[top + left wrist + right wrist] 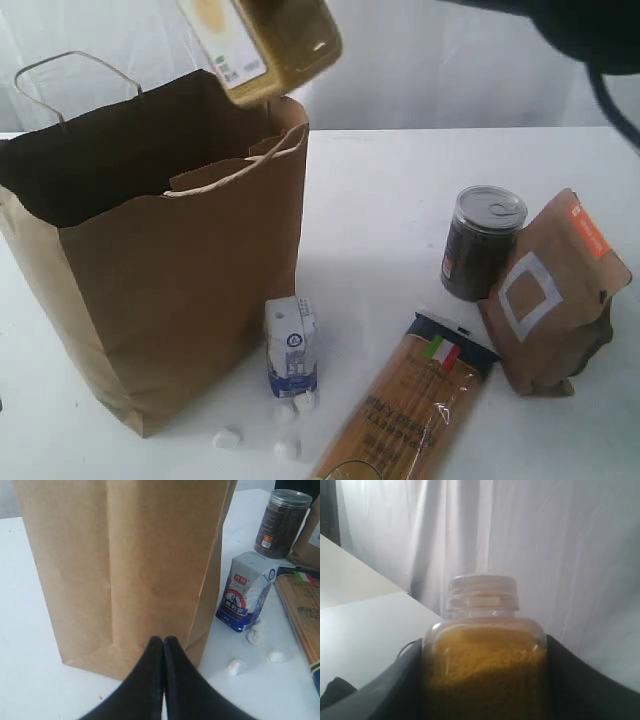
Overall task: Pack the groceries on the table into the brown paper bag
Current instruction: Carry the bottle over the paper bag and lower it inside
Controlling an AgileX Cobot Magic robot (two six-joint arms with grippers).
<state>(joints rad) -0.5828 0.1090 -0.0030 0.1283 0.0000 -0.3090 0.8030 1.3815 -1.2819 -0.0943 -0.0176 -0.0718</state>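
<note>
The brown paper bag (170,260) stands open on the left of the table (380,190). Tilted above its mouth hangs the yellow-orange bottle (270,40), its upper part cut off by the frame. In the right wrist view my right gripper (482,650) is shut on this bottle (485,630), a black finger on each side. My left gripper (164,640) is shut and empty, above the table in front of the bag (125,565). On the table are the white-blue carton (291,347), white lumps (228,438), spaghetti packet (410,405), dark can (482,243) and brown pouch (555,290).
The right arm (580,30) shows as a dark shape across the top right. One of the bag's paper handles stands up at its rim. A white curtain hangs behind the table. The carton (245,592) and lumps (237,666) lie close to the bag's corner.
</note>
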